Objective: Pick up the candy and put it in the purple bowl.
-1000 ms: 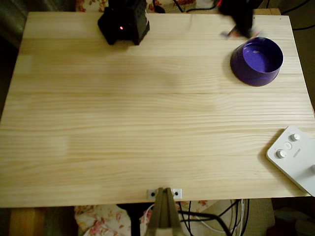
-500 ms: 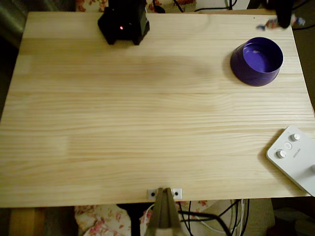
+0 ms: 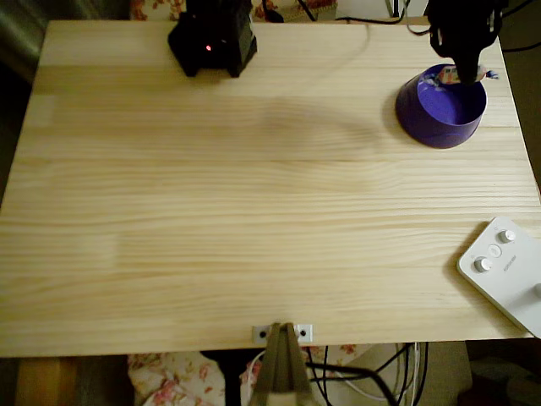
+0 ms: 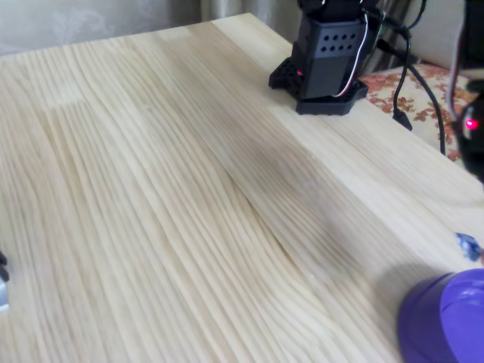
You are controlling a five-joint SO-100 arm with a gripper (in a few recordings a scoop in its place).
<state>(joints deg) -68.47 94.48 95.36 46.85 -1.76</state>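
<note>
The purple bowl stands at the table's back right in the overhead view, and its rim shows at the bottom right corner of the fixed view. My black gripper hangs over the bowl's far rim, shut on the candy. The candy is a small pinkish sweet, and its blue wrapper ends stick out on both sides of the fingers. In the fixed view one blue wrapper end of the candy shows just above the bowl. The inside of the bowl looks bare.
The arm's black base with a red light sits at the back left of the wooden table. A white device with round knobs lies at the front right corner. Cables run behind the back edge. A metal bracket sits at the front edge.
The gripper with the candy swung from behind the bowl's left side out towards the table's back right corner. It has since come forward over the bowl's far rim.
</note>
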